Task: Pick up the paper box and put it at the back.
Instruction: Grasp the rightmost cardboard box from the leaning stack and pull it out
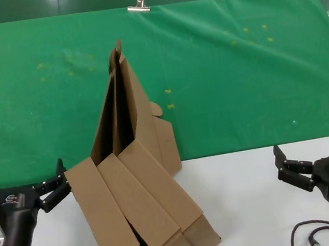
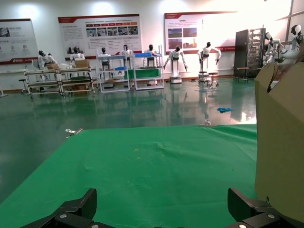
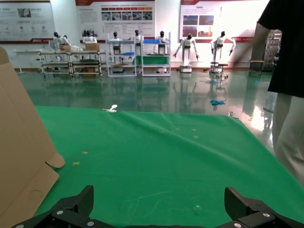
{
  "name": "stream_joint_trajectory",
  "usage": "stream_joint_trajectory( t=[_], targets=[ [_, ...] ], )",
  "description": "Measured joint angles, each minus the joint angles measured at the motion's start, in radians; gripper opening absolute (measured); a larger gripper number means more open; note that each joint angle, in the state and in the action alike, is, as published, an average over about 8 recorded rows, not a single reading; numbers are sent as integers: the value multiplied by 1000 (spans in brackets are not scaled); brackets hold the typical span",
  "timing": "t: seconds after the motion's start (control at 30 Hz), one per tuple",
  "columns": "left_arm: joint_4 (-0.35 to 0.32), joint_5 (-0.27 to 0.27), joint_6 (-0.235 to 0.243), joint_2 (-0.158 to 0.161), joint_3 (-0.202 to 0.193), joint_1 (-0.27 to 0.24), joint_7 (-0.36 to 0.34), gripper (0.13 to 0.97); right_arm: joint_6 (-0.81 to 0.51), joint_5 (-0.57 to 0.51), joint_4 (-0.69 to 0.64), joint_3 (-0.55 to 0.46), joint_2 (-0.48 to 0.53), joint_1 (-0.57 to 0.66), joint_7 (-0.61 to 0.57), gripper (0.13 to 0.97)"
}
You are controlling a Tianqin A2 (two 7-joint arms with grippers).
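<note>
Three alike brown paper boxes stand side by side on edge, leaning on one another, at the front centre. Their bases are on the white tabletop and their open lids rise over the green cloth. My left gripper is open and empty, low at the left of the boxes. One box edge shows in the left wrist view. My right gripper is open and empty at the front right, apart from the boxes. A box lid shows in the right wrist view.
Metal binder clips hold the cloth's far edge. A black cable lies by my right arm. A person stands beyond the table on the right side.
</note>
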Motion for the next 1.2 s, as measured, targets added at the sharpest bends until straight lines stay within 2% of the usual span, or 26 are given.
stream_joint_trajectory(
  t=[0.9, 1.07, 1.2],
  targets=[
    [0, 0, 0, 0, 0, 0, 0, 949, -7, 0, -1, 4, 1, 2, -2, 966],
    [0, 0, 0, 0, 0, 0, 0, 932, -80, 20, -13, 48, 3, 12, -43, 966],
    [0, 0, 0, 0, 0, 0, 0, 882, -217, 70, -51, 135, 5, 33, -156, 966]
  ],
)
